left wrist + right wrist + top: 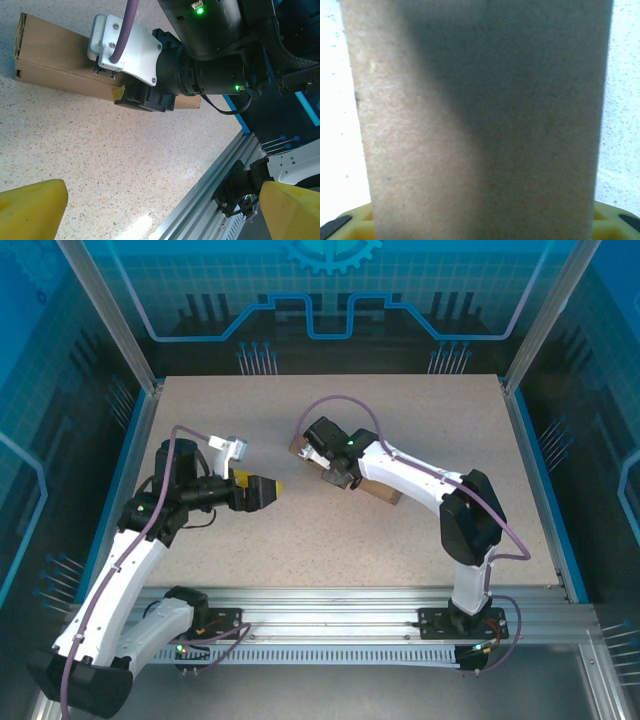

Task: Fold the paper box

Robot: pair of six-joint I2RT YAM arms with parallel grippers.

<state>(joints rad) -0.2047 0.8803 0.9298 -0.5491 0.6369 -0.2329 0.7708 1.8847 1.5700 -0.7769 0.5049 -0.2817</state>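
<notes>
On table (250, 550) centre, right pincer (337, 478) clamps paper box (50, 62); left pincer (271, 488) wide open, empty, nearby.

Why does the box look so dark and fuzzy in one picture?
Right wrist view: the box is so close that it blurs, with a shadow across its upper right. Left wrist view: sharp box, and a bright glare spot on the table.

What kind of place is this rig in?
Probably an enclosed robot test cell in a lab, not a home or factory line: aluminium extrusion frame, blue printed wall panels, and a speckled table boxed in by them.
</notes>
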